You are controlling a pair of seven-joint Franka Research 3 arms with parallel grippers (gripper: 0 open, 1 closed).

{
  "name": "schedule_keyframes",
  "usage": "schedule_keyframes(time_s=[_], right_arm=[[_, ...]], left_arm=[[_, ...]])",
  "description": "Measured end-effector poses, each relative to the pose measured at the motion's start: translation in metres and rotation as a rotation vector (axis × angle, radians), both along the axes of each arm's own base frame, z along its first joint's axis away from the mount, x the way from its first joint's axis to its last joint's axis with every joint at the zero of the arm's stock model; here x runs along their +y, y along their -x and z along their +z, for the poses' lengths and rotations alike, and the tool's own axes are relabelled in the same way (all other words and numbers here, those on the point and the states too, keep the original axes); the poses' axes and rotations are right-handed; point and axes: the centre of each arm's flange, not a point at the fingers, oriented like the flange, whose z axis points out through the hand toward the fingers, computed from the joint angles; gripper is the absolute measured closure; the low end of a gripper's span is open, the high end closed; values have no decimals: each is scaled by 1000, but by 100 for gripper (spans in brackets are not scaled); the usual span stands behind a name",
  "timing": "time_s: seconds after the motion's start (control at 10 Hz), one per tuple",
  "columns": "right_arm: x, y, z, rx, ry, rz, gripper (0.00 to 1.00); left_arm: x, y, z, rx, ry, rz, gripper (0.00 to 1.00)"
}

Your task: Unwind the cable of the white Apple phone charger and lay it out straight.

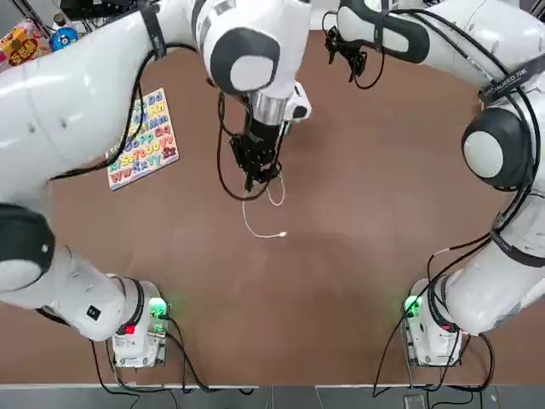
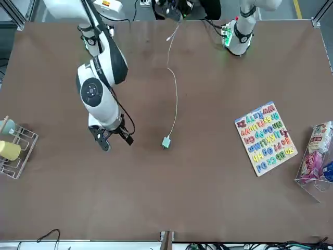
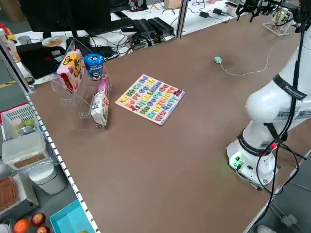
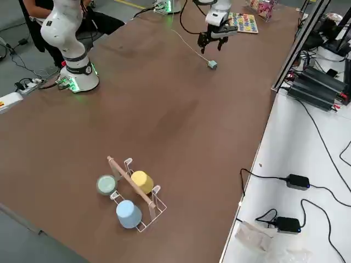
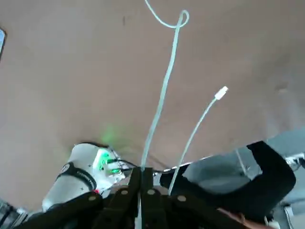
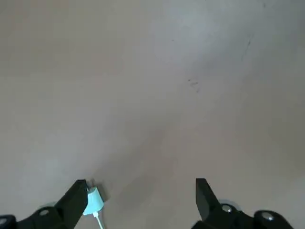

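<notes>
In the front view the charger (image 2: 166, 141) lies mid-frame on the worktop, just right of the open, empty right pincer (image 2: 115, 139), its cable (image 2: 175, 99) running up-frame to the shut left pincer (image 2: 170, 11) gripping it.

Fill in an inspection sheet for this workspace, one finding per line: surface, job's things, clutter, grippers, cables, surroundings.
Surface: brown table, flat.
Job's things: charger lies on the table; its cable runs up to the left gripper, connector tip dangling free.
Clutter: letter puzzle board, snack holder, cup rack.
Grippers: left shut on the cable; right gripper open, beside the charger.
Cables: black robot cables on both arms.
Surroundings: side bench with power adapters.
</notes>
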Motion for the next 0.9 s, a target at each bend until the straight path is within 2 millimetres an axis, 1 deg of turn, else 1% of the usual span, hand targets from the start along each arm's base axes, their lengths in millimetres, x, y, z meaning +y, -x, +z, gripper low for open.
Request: schedule_keyframes(time_s=[0.1, 0.2, 0.3, 0.4, 0.6, 0.9], right_arm=[[7, 2, -8, 2, 13, 55, 0], [15, 5, -15, 4, 16, 119, 0], [24, 7, -21, -4, 11, 163, 0], [33, 7, -26, -19, 4, 197, 0], [63, 6, -47, -31, -9, 239, 0], [120, 7, -94, -51, -24, 307, 0]], left_arm=[[-3, 16, 6, -31, 17, -7, 96], [-9, 30, 8, -52, 37, -13, 96], [-17, 44, 7, -66, 55, -22, 96], [-23, 53, 6, -77, 70, -31, 96], [-26, 56, 2, -81, 79, -37, 96], [-31, 55, -11, -69, 74, -43, 96]])
